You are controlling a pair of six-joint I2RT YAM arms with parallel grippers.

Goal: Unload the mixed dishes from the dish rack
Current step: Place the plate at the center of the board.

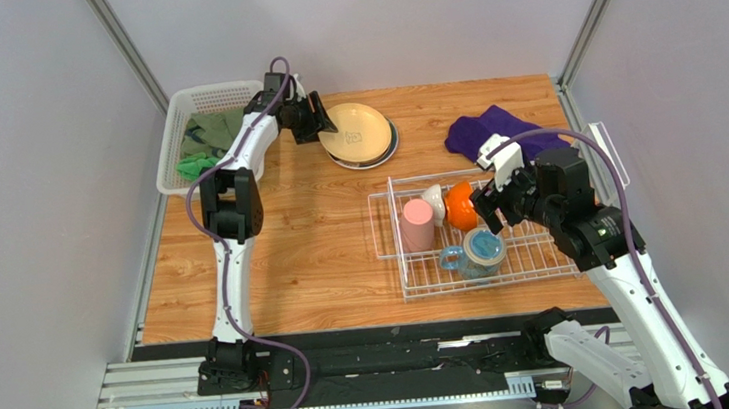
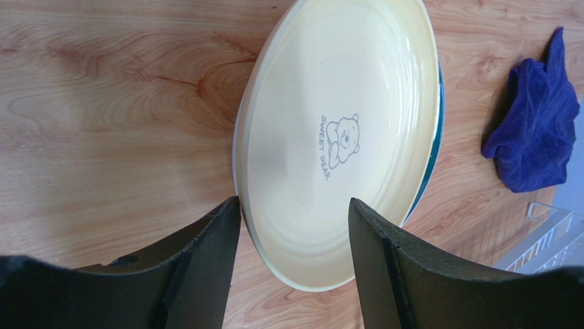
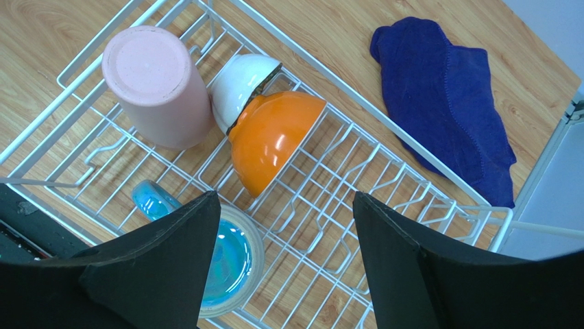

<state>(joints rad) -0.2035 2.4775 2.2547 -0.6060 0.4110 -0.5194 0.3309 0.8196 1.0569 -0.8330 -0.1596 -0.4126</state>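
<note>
Lower plate point(image 2: 433, 151) mostly hidden under cream plate point(image 2: 339, 137), mug point(image 3: 233, 257) partly behind right gripper point(image 3: 284, 199), dish rack point(image 3: 329, 185) cut off at edge

The left pincer point(image 2: 293, 204) gapes around the rim of the stacked plates point(image 2: 343, 137). A narrow strip of bare worktop point(image 1: 283, 253) lies between them and the rack point(image 1: 534, 253). At the rack's left end the pink cup point(image 1: 418, 225), white bowl point(image 1: 434, 201) and orange bowl point(image 1: 460, 205) sit packed close, with the blue mug point(image 1: 481, 250) just beside them. The right pincer point(image 3: 286, 197) hovers open above. Only upright tines fill the right end. A purple cloth point(image 1: 492, 132) lies beyond the rack, and a basket point(image 1: 173, 153) fills the far left corner.
</note>
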